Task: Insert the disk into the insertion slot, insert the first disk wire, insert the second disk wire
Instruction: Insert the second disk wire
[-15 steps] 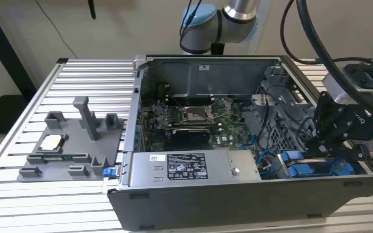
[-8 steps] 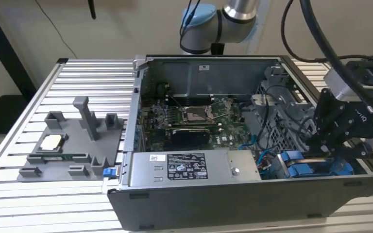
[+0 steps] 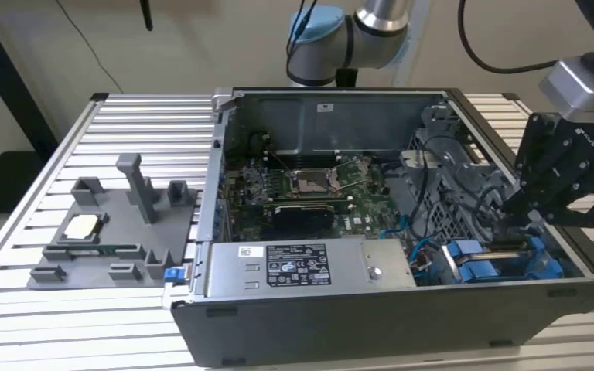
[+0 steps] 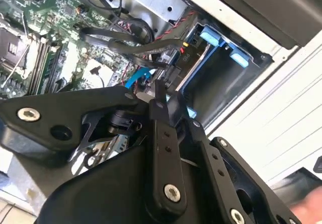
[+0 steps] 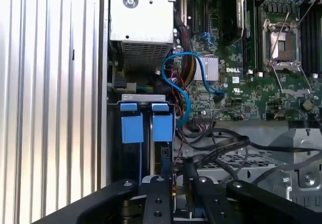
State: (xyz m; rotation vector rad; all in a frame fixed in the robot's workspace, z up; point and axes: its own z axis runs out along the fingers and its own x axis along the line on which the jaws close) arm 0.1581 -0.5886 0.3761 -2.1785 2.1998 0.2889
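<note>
- One black gripper [image 3: 519,219] was down inside the open computer case [image 3: 380,325], at the corner on the exterior view's right; it was close to the blue drive bay.
- Its fingers [image 4: 162,114] looked pinched close together in the second wrist view, with a small dark plug and a bit of blue wire right at the tips; I could not tell for sure if they gripped it or just touched it.
- The insertion slot [image 5: 146,133] was the dark bay with the blue rails and two blue tabs; in the first wrist view it sat just past the gripper.
- The disk [image 3: 503,259] seemed to be in the slot already, because blue frame pieces filled the bay in the exterior view; so I think that step was done.
- Black wires [image 5: 221,146] lay loose by the bay; I judged the work was on a disk wire, but which one I could not tell; at least one wire looked left to do.
</note>
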